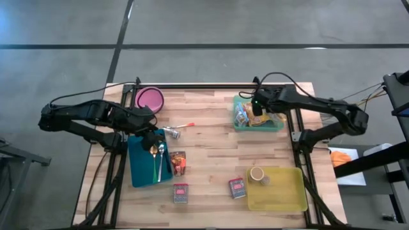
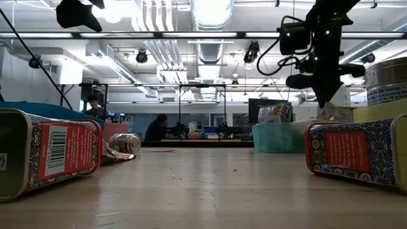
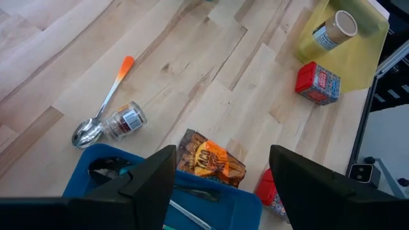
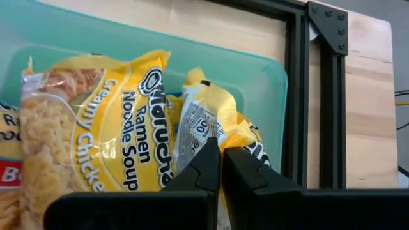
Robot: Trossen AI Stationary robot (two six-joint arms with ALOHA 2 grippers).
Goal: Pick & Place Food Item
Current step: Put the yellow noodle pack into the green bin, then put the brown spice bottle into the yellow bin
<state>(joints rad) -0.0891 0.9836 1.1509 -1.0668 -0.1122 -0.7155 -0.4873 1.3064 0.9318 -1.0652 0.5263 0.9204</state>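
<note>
Pale butcher-block table [image 1: 211, 144], seen from above with both arms over it. Right gripper [image 4: 221, 153] poised above the teal bin [image 1: 276, 126] at the far right of the table, fingers closed on the yellow top of a packet. Directly below and ahead of its fingertips, yellow ramen packets [image 4: 105, 115] lying in the bin, a smaller folded packet [image 4: 201, 121] held by the fingertips. Left gripper [image 3: 220, 172] hovering over the blue tray [image 1: 142, 167] on the near left side, fingers [image 3: 150, 179] spread apart with nothing between them. Beneath it, two spoons [image 1: 158, 160] resting on the tray. Just beyond its fingertips, an orange snack bag [image 3: 211, 160], lying against the tray edge. Farther out, a small glass jar [image 3: 124, 120] on its side, touching the bowl of an orange-handled spoon [image 3: 105, 105]. Well ahead, a red tin [image 3: 317, 83] beside the yellow tray [image 3: 370, 38], with a labelled jar on that tray.
</note>
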